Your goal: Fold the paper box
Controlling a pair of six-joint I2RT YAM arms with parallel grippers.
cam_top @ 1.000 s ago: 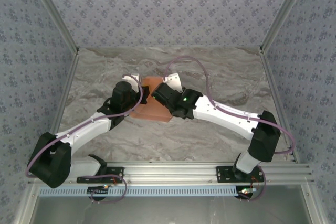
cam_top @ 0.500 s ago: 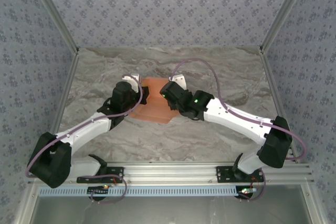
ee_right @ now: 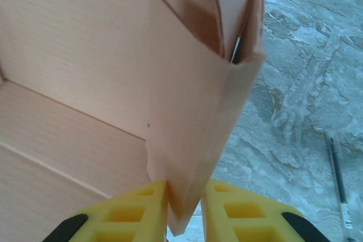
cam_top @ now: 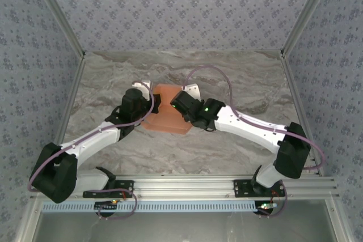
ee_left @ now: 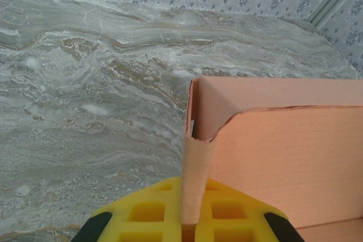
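Paper box (cam_top: 168,118) mid-bench (cam_top: 108,77), gripped at both ends.
Left jaws clenched on a thin flap at the box's 9 o'clock; right jaws grasping a corner flap at 3 o'clock. Best to tuck both flaps inward evenly, walls upright, without tearing the card. Salmon-orange ribbed card, walls raised, corners gaping, not yet locked.

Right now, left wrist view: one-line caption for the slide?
Left gripper pinches a corner flap of the salmon paper box, which is held above the marble table.
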